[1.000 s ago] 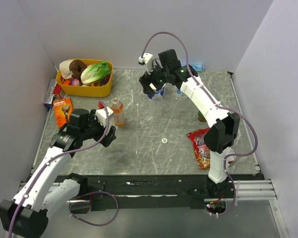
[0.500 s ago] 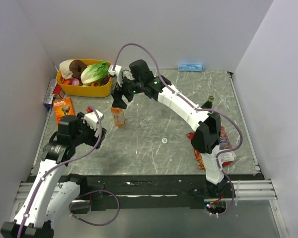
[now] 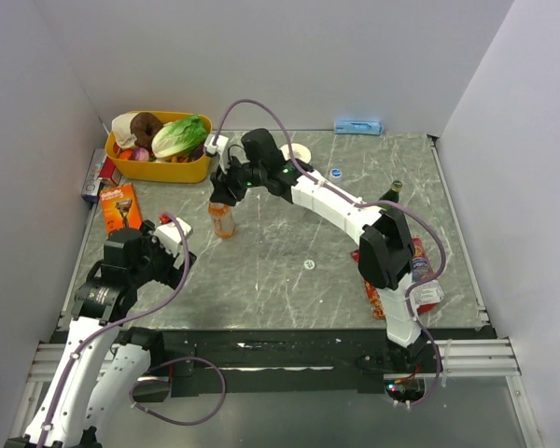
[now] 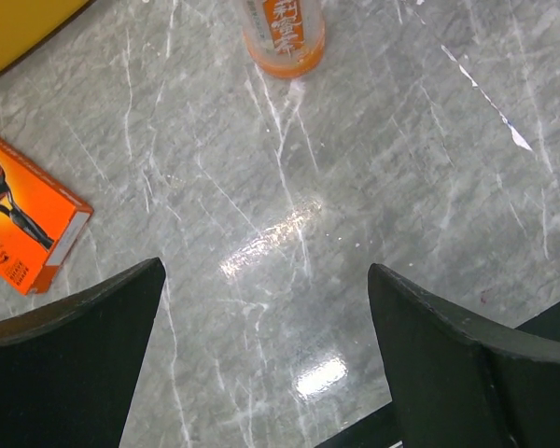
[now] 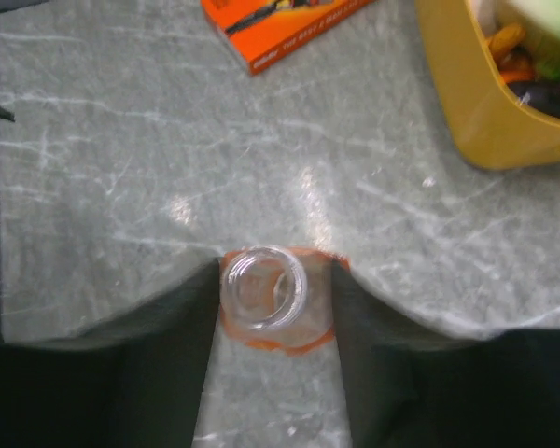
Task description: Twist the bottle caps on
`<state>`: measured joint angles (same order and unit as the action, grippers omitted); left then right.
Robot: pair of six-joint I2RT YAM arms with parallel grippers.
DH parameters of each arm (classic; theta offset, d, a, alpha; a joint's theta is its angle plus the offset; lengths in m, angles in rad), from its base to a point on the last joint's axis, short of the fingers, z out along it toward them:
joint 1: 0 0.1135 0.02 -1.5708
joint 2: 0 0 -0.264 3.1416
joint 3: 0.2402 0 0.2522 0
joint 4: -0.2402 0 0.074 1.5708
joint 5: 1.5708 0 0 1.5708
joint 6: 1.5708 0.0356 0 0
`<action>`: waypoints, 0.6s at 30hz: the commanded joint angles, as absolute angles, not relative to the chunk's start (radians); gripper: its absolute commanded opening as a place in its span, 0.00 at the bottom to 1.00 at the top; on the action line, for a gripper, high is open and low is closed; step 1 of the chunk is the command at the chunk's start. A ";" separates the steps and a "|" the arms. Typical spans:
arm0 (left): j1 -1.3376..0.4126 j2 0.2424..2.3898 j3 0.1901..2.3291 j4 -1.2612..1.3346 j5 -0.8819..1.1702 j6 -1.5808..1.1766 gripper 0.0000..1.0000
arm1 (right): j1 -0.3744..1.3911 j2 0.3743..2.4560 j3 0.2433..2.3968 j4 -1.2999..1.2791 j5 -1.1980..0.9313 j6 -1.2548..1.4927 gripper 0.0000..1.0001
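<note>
The tall clear bottle of orange drink (image 3: 222,220) stands upright left of centre, its mouth open and uncapped (image 5: 264,287). My right gripper (image 3: 222,193) reaches over it from the right; in the right wrist view the right gripper (image 5: 275,278) has both dark fingers on either side of the bottle's neck, not yet shut on it. One small blue bottle cap (image 3: 336,173) lies on the table at the back, right of the white roll. My left gripper (image 3: 165,239) hangs open near the left front; in the left wrist view the left gripper (image 4: 266,273) is above bare table, with the bottle's base (image 4: 285,37) ahead.
A yellow basket (image 3: 198,168) of food sits at the back left. An orange box (image 3: 119,207) lies in front of it. A white roll (image 3: 297,152), a dark bottle (image 3: 393,191), a red snack bag (image 3: 377,273) and a small clear bottle (image 3: 420,266) are on the right.
The right arm swung left from the back middle to the orange drink bottle and is closing its fingers on it. The left arm drew back toward the near left, still open.
</note>
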<state>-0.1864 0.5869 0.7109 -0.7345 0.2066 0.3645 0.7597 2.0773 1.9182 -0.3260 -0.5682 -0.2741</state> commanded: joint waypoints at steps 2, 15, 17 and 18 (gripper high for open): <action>-0.181 0.588 0.678 -0.692 0.296 0.414 0.96 | 0.762 2.020 1.865 -0.144 -0.610 -0.235 0.33; -0.183 0.718 0.641 -0.345 0.636 0.400 0.96 | 0.684 1.707 1.695 -0.123 -0.965 -0.178 0.00; -0.183 0.758 0.650 -0.315 0.721 0.356 0.96 | 0.675 1.672 1.655 -0.087 -1.021 -0.146 0.00; -0.183 0.770 0.650 -0.278 0.748 0.347 0.96 | 0.676 1.667 1.651 -0.097 -1.037 -0.147 0.00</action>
<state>-0.1864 0.7296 0.6003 -0.4225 0.5407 0.3969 0.6937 1.7477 1.6855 -0.1776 -0.8814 -0.1963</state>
